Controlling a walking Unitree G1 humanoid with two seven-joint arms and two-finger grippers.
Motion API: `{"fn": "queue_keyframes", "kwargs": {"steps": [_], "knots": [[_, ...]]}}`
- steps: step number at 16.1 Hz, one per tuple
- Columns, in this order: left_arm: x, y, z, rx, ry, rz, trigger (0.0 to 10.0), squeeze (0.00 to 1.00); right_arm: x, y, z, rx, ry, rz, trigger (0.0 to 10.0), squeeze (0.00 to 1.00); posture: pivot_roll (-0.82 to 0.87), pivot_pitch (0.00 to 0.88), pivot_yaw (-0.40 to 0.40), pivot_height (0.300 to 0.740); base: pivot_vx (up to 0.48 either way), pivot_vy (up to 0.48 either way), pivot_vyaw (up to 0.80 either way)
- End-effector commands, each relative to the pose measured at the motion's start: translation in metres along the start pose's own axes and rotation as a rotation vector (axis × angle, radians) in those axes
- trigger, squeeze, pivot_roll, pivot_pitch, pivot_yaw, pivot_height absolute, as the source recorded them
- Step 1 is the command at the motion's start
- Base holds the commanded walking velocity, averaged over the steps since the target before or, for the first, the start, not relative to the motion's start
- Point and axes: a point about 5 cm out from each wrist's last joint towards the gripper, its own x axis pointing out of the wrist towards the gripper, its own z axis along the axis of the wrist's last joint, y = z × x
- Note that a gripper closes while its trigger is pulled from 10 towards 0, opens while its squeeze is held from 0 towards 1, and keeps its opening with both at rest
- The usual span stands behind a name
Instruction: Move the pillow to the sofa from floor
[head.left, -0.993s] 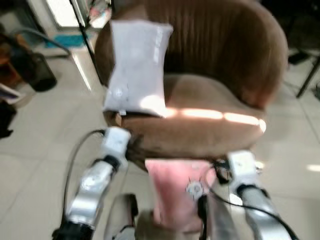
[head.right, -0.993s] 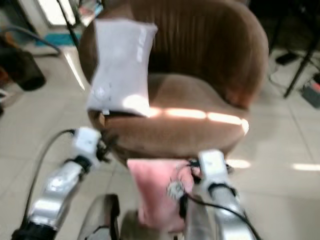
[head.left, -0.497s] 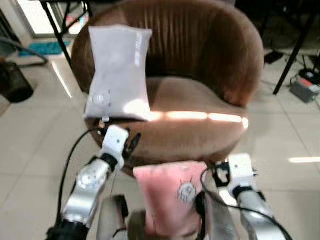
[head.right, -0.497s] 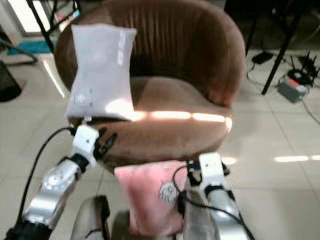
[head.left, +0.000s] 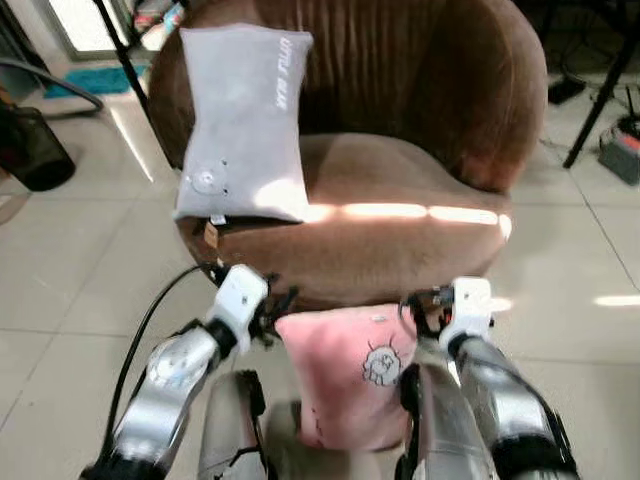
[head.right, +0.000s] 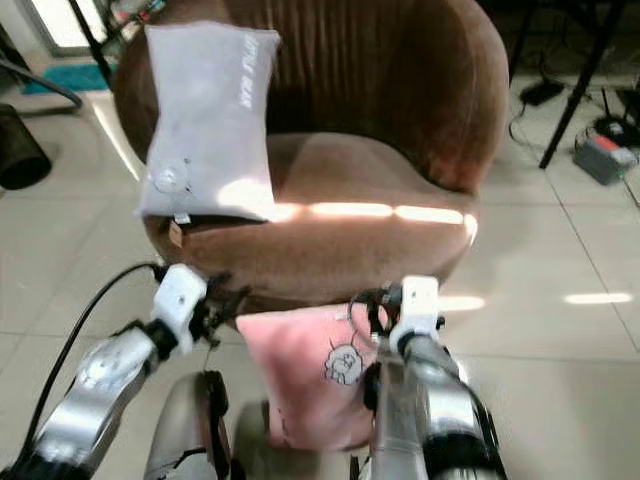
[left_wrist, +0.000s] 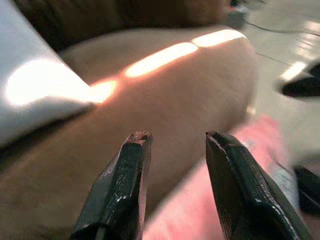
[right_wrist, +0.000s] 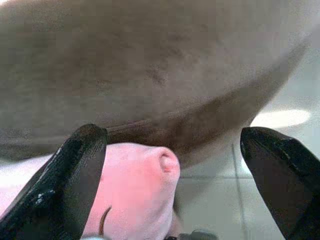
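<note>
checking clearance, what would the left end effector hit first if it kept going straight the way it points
Probably the brown sofa: its seat front lies straight beyond the open left end effector. The pink pillow lies off to one side. Depth is unclear.

Brown sofa (head.left: 400, 230) dead ahead on pale tiled floor (head.left: 70, 290). Grey pillow (head.left: 243, 120) at 11 o'clock on seat, propped against backrest. Sunlight stripe across cushion front.

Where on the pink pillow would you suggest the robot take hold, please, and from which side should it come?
Probably at the two upper side edges of the pink pillow, one claw from each side. It stands upright between the arms, below the brown sofa seat's front, its soft corner between the right claw's wide-open fingers. The left claw is open beside its other edge.
</note>
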Motion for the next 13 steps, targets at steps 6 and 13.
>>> {"fn": "queue_keyframes", "kwargs": {"steps": [6, 13], "knots": [[-0.033, -0.002, 0.034, 0.034, 0.006, -0.150, 10.0, 0.00, 0.016, -0.034, 0.015, 0.222, -0.032, -0.151, 10.0, 1.00, 0.18, 0.321, 0.118, 0.534, 0.000, 0.000, 0.00], [-0.036, 0.012, 0.092, -0.101, -0.086, -0.259, 10.0, 0.00, 0.016, -0.070, 0.022, 0.435, -0.027, -0.187, 10.0, 1.00, 0.23, 0.387, 0.165, 0.534, 0.000, 0.000, 0.00]]}}
